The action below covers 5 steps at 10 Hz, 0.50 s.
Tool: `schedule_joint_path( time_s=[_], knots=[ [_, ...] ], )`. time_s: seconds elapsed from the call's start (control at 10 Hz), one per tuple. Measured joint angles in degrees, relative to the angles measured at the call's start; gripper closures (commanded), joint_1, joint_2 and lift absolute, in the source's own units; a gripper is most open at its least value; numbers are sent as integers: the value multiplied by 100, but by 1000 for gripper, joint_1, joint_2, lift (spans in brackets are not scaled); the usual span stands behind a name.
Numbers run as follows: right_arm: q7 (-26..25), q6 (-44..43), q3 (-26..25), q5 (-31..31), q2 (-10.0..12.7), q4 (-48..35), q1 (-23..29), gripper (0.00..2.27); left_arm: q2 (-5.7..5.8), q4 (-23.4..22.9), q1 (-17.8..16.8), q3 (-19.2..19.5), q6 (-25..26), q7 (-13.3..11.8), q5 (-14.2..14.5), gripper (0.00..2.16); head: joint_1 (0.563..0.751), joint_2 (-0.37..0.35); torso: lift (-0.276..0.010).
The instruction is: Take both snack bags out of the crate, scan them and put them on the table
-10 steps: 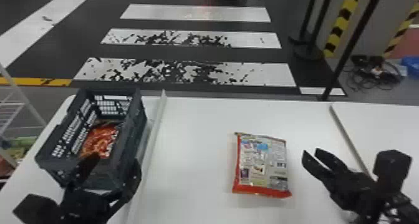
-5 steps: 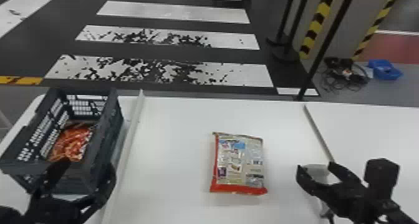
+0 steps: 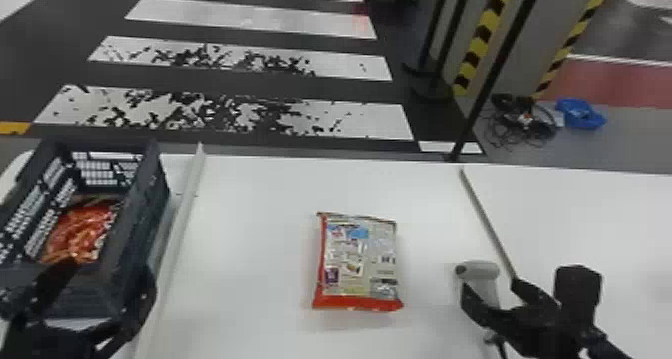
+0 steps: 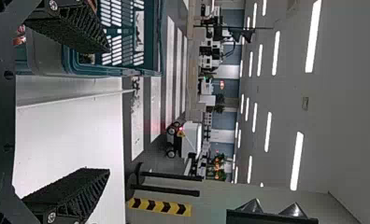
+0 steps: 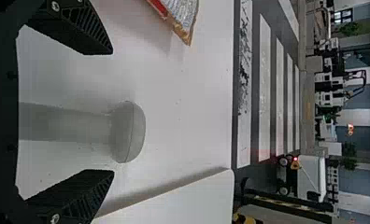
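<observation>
Flanking the gray scanner point(image 3: 477, 272) on both sides, the right gripper point(image 3: 489, 289) has its fingers wide apart. Over at the near end of the crate point(image 3: 145, 208), the left gripper point(image 3: 112, 278) stands spread too. One snack bag point(image 3: 82, 233) sits inside that crate; another bag point(image 3: 357, 258) lies flat on the white table point(image 3: 250, 233), between crate and scanner.

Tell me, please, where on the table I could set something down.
Bare tabletop lies between the pale rail and the loose snack bag; a narrower strip separates that bag from the scanner. It is crowded at the scanner, where the right gripper hovers, and around the left gripper, at the crate.
</observation>
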Motion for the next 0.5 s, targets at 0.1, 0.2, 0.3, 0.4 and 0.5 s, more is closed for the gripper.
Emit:
schedule_joint_path(
  time_s=[0.1,0.2,0.3,0.4,0.5],
  knots=[
    [0,25,7,54,-33,141,-58,93,-7,28,0,0,0,-9,-1,87,695,-170,-92],
    [0,91,18,98,-84,294,-116,184,-15,67,-1,0,-10,-25,-3,87,695,-177,-92],
    [0,123,32,113,-126,401,-159,380,-17,101,-11,0,-26,-26,-1,87,695,-181,-92],
    [0,139,42,150,-154,508,-217,525,-17,132,-29,-2,-34,-26,3,87,695,-182,-92],
    [0,141,50,218,-162,604,-280,650,-17,145,-41,-11,-35,-26,4,87,695,-186,-92]
  ],
)
